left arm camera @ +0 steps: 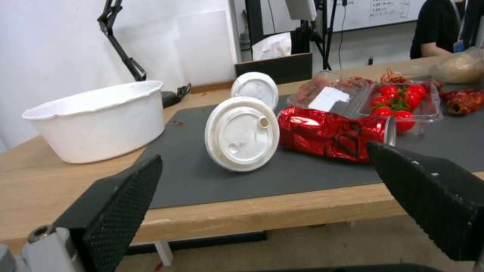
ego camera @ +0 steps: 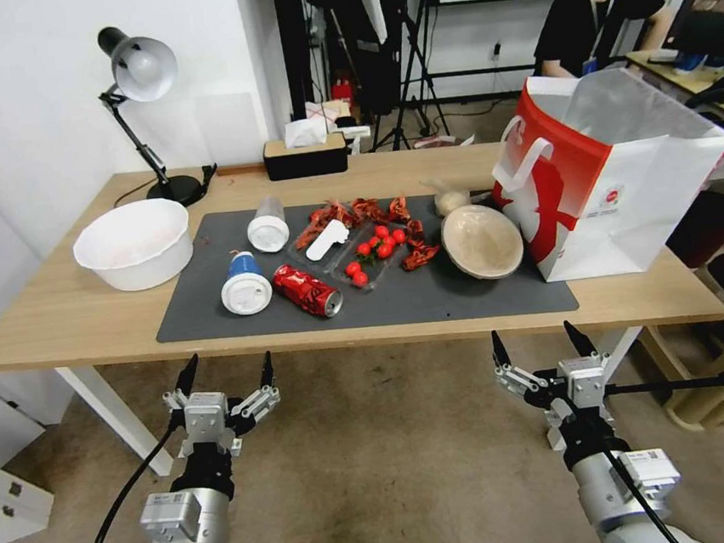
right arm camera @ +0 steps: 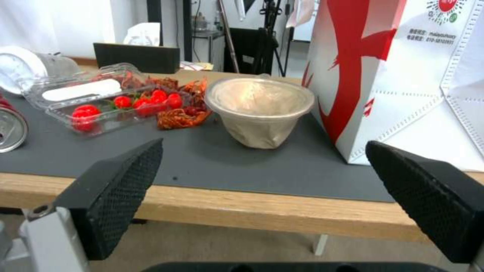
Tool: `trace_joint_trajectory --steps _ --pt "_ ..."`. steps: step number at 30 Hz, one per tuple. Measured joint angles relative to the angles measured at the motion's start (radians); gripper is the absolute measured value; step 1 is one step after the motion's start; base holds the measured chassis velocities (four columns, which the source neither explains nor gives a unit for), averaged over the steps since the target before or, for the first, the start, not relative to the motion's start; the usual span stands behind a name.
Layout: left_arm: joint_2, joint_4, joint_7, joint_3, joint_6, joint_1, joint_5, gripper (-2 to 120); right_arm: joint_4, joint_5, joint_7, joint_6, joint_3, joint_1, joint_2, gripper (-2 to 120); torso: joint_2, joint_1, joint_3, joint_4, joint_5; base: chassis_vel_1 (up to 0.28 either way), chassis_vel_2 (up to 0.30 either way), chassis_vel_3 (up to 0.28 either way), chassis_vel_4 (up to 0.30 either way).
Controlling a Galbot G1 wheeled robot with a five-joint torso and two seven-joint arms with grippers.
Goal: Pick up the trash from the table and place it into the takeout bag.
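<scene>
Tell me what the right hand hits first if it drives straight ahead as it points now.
Probably the beige bowl: it sits centred between the open right hand's fingers, past the table edge. If the hand sits lower, the edge comes first.

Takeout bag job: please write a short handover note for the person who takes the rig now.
Left gripper and right gripper: both open, holding nothing, in front of the table edge.
On the mat: blue cup, clear cup and red soda can lying down; beige bowl and pale bundle beside the takeout bag.
The bag stands open at the table's right end.
Done: nothing picked up.
Left: all five pieces.
</scene>
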Motion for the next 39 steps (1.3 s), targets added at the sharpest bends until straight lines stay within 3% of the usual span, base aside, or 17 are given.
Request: trace_joint_trajectory --steps 21,22,23,24,25,28,29,30,33,39 --pt "0.0 0.0 0.0 0.0 0.0 0.0 0.0 100 0.0 -0.002 -0.001 0.0 0.0 0.0 0.0 100 0.0 0.0 0.0 -0.0001 0.0 0.0 0.0 0.0 0.0" --pt "0.0 0.0 -0.003 0.001 0.001 -0.002 -0.001 100 -0.017 -0.04 -0.024 0.002 -0.032 0.018 0.02 100 0.0 0.0 0.0 -0.0002 -0.0011 0.0 0.0 0.0 0.0" --pt "0.0 0.0 -0.009 0.001 0.003 -0.004 -0.003 100 -0.028 -0.065 -0.04 0.004 -0.062 0.037 0.051 100 0.0 0.0 0.0 0.0002 0.0012 0.0 0.0 0.0 0.0" --pt "0.0 0.0 -0.011 0.002 0.004 -0.005 -0.004 100 -0.029 -0.069 -0.043 0.005 -0.067 0.041 0.057 100 0.0 0.0 0.0 0.0005 -0.0009 0.0 0.0 0.0 0.0" --pt "0.001 0.001 -0.039 0.006 0.016 -0.021 -0.015 100 -0.03 -0.073 -0.048 0.008 -0.074 0.045 0.066 100 0.0 0.0 0.0 0.0001 -0.0003 0.0 0.0 0.0 0.0" --pt "0.001 0.001 -0.043 0.008 0.017 -0.024 -0.017 100 -0.031 -0.073 -0.05 0.01 -0.075 0.047 0.07 100 0.0 0.0 0.0 -0.0002 0.0 0.0 0.0 0.0 0.0" --pt "0.003 0.004 -0.092 0.016 0.034 -0.051 -0.039 100 -0.031 -0.073 -0.052 0.011 -0.076 0.05 0.074 100 0.0 0.0 0.0 0.0001 0.0003 0.0 0.0 0.0 0.0" --pt "0.003 0.004 -0.092 0.016 0.034 -0.051 -0.039 100 -0.031 -0.073 -0.052 0.011 -0.076 0.05 0.074 100 0.0 0.0 0.0 0.0001 0.0003 0.0 0.0 0.0 0.0" --pt "0.008 0.015 -0.215 0.039 0.081 -0.12 -0.097 100 -0.031 -0.072 -0.052 0.012 -0.078 0.051 0.081 100 0.0 0.0 0.0 -0.0004 -0.0001 0.0 0.0 0.0 0.0" --pt "0.01 0.022 -0.228 0.04 0.087 -0.128 -0.106 100 -0.031 -0.072 -0.05 0.01 -0.078 0.054 0.084 100 0.0 0.0 0.0 0.0 0.0 0.0 0.0 0.0 0.0"
